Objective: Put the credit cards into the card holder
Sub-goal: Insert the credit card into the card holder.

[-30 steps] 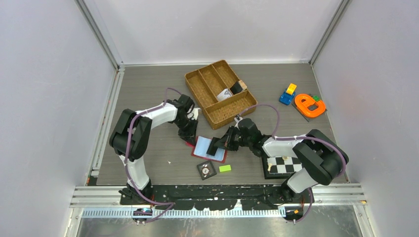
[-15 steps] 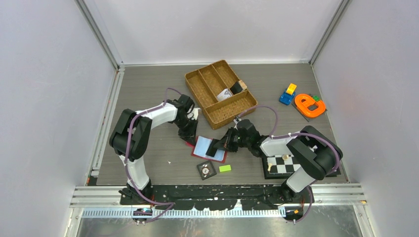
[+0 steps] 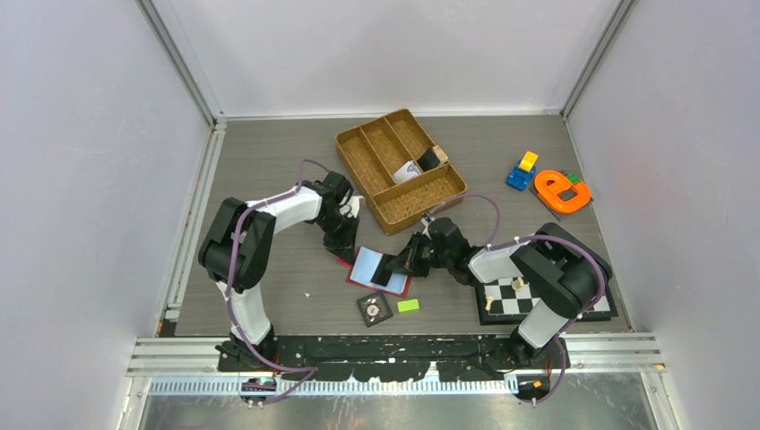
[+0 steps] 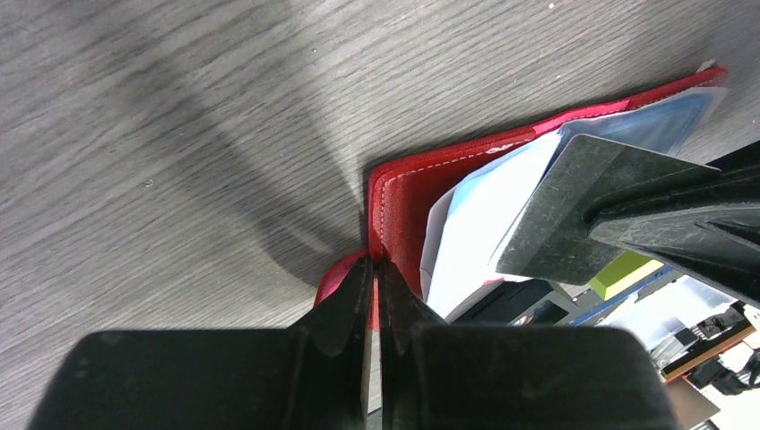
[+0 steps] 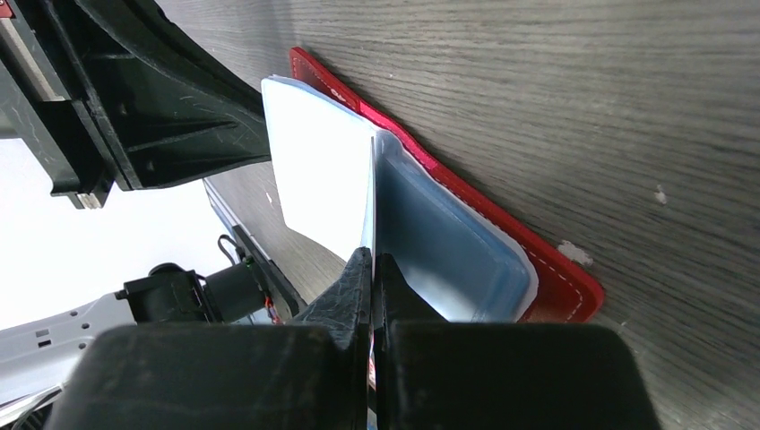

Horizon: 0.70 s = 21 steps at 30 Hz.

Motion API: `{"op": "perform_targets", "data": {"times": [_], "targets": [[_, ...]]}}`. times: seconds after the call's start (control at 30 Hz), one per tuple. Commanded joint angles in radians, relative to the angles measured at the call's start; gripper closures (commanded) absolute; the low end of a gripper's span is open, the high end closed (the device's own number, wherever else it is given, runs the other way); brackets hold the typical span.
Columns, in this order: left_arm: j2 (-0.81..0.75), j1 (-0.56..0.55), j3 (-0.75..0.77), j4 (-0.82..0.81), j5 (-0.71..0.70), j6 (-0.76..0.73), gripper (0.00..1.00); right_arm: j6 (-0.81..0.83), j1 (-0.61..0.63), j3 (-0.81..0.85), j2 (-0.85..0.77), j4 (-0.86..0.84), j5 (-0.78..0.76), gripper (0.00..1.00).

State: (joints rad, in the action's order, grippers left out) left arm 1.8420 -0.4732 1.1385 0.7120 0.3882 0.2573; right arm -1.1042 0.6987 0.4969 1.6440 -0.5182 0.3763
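The card holder [image 3: 366, 267] is a red wallet lying open on the table, its grey-blue pockets facing up. My left gripper [image 3: 343, 252] is shut on its red edge [image 4: 387, 202] at the far left corner. My right gripper [image 3: 400, 263] is shut on a grey credit card [image 3: 386, 266], holding it tilted over the open pockets. In the left wrist view the card [image 4: 574, 210] lies against the pale pocket flap. From the right wrist the card [image 5: 373, 197] shows edge-on, standing in the fold next to the blue pocket [image 5: 448, 237]. No other credit cards show.
A woven brown divided tray [image 3: 399, 167] stands behind the wallet. A black tile with a dial [image 3: 374, 307] and a small green block [image 3: 408, 305] lie just in front of it. A checkerboard [image 3: 538, 301] is under the right arm, with coloured toys [image 3: 560, 190] at the far right.
My right gripper has edged a little left with the card, further over the open wallet, and its elbow has swung in. The left gripper has held still on the wallet's edge.
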Motion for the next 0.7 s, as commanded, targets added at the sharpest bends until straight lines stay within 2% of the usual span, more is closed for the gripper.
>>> {"op": "perform_targets", "data": {"times": [0.0, 0.67], "targets": [[0.022, -0.010, -0.002, 0.019, -0.025, -0.017, 0.95, -0.004, 0.003, 0.009, 0.022, -0.050, 0.008, 1.00], [0.031, -0.010, -0.002, 0.021, -0.026, -0.012, 1.00, -0.070, 0.004, -0.024, 0.000, -0.085, 0.030, 1.00]]}}
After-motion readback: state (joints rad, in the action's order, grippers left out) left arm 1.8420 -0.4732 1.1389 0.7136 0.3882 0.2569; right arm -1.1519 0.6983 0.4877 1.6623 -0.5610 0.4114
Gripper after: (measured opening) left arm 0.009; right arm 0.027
